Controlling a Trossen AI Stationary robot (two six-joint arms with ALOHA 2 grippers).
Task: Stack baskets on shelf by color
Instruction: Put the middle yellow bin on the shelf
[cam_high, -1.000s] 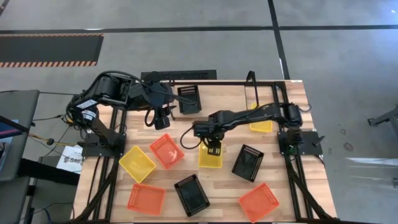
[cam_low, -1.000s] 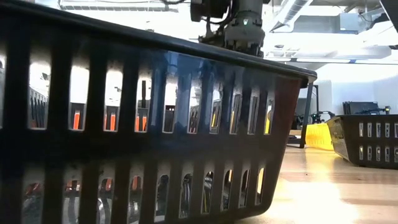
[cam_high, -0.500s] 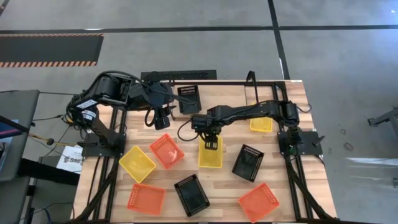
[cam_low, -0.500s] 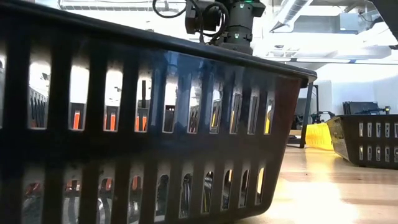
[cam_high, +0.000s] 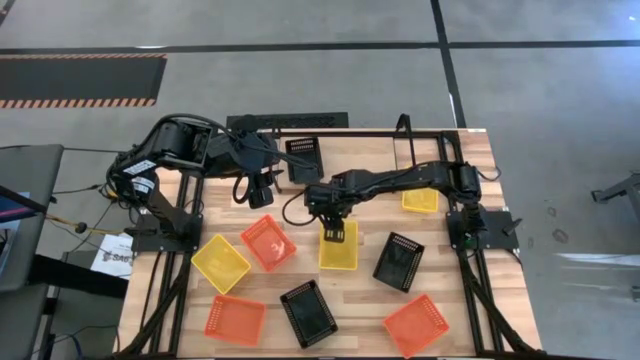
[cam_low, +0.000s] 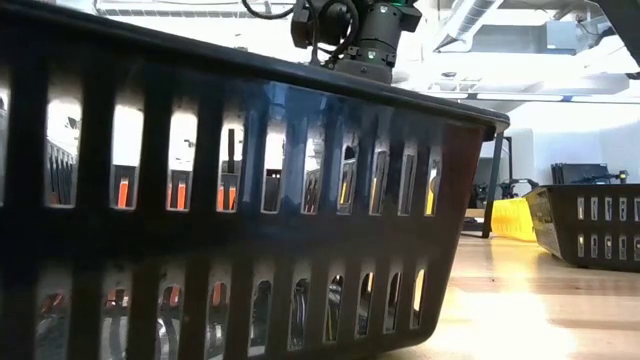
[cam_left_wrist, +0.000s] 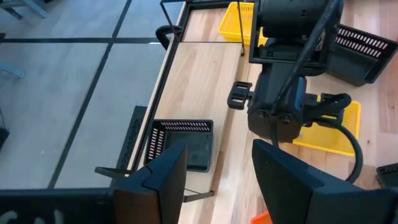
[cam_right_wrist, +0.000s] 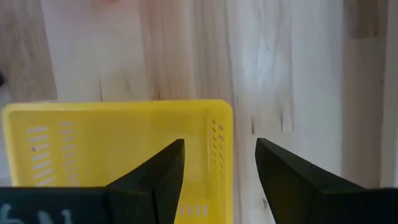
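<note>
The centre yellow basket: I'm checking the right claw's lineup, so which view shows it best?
The high view: the yellow basket lies whole under the right claw. The right wrist view shows one long side, the left wrist view part; the low view hides it.

The wooden table stood on a grey concrete floor. A black-and-orange hazard-striped mat lay on the floor beyond the table's far left corner. A white paper lay just left of the table.
</note>
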